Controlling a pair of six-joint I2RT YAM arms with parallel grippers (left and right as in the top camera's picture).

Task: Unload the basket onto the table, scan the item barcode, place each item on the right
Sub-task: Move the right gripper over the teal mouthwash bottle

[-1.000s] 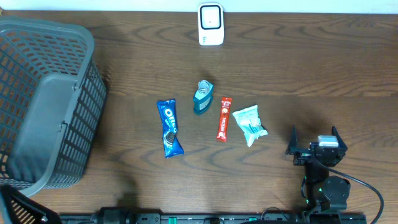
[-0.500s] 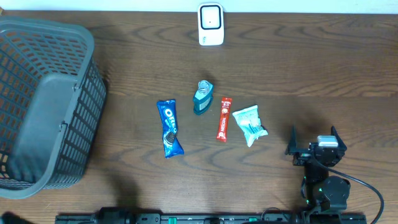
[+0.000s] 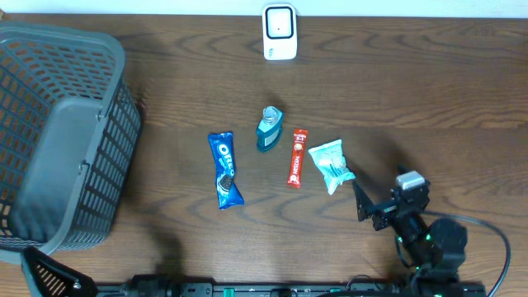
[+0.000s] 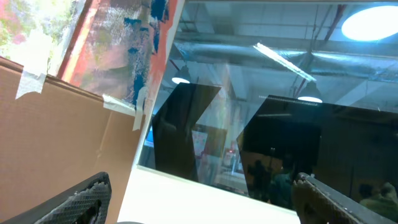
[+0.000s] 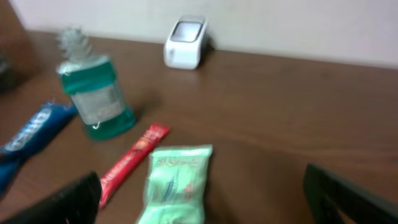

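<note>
Right hand (image 3: 373, 208) spread wide, empty, facing the green packet (image 3: 332, 166). Left hand (image 4: 202, 186) likewise released. I worry the slack packet skids into the red stick (image 3: 297, 157), spoiling my grasp.

Dark grey plastic mesh basket (image 3: 58, 140) at left end of brown wood-grain table (image 3: 412, 82), solid floor showing inside. Pale wall (image 5: 298, 25) behind table's far edge. Left wrist view: brown cardboard sheet (image 4: 56, 137) with pale tape strips (image 4: 31, 68), dark glass panes (image 4: 286, 149), bright round ceiling lamp (image 4: 370, 22), long tube light (image 4: 283, 59).
</note>
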